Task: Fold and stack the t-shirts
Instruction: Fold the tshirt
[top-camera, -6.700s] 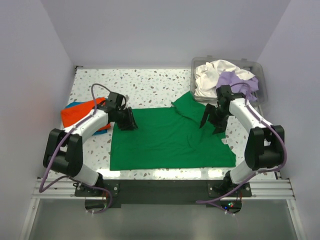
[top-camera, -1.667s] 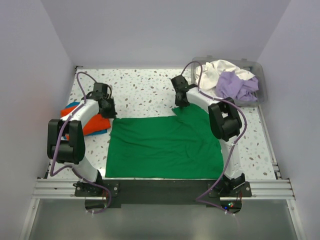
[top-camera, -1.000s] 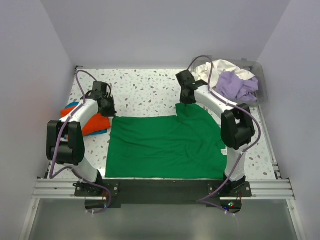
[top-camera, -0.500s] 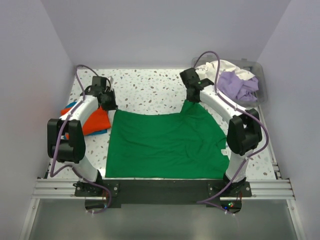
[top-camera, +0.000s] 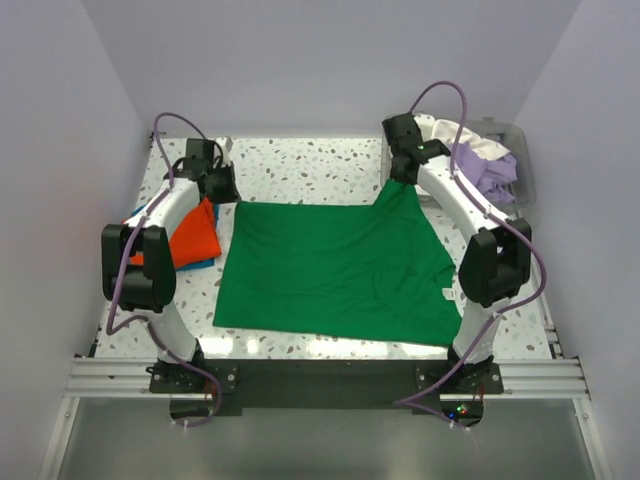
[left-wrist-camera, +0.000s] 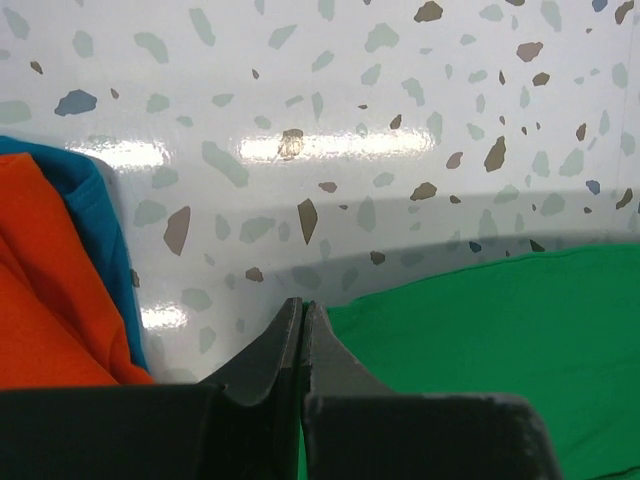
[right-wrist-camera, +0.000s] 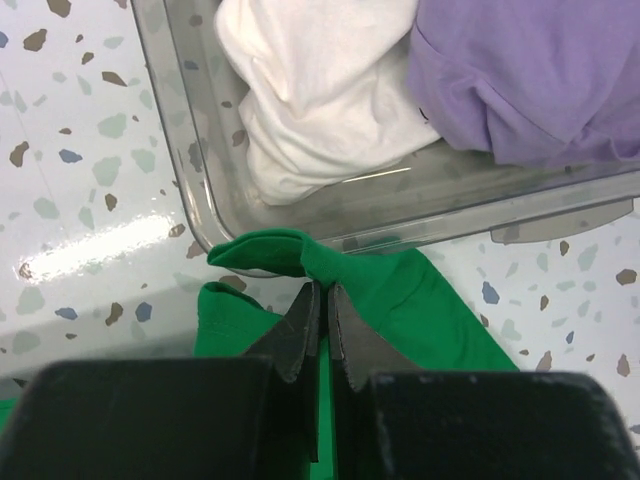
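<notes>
A bright green t-shirt (top-camera: 330, 270) lies spread across the middle of the table. My left gripper (top-camera: 224, 188) is shut on its far left corner; in the left wrist view the jaws (left-wrist-camera: 302, 306) meet tightly with green cloth (left-wrist-camera: 480, 330) beside them and a green sliver between them. At the far right corner my right gripper (top-camera: 403, 175) is shut on a bunched green fold (right-wrist-camera: 270, 250), its tips (right-wrist-camera: 320, 290) just short of the bin. An orange t-shirt (top-camera: 190, 235) lies folded on a blue one (left-wrist-camera: 95, 230) at the left.
The clear plastic bin (top-camera: 518, 165) stands at the back right corner, its near wall (right-wrist-camera: 200, 200) close to my right fingers. Crumpled inside it are a white t-shirt (right-wrist-camera: 320, 130) and a lavender one (right-wrist-camera: 520, 80). Walls close in the table on three sides.
Both grippers have moved toward the far side, drawing the green shirt's far edge back and taut. The right gripper has also shifted right, up to the bin.
</notes>
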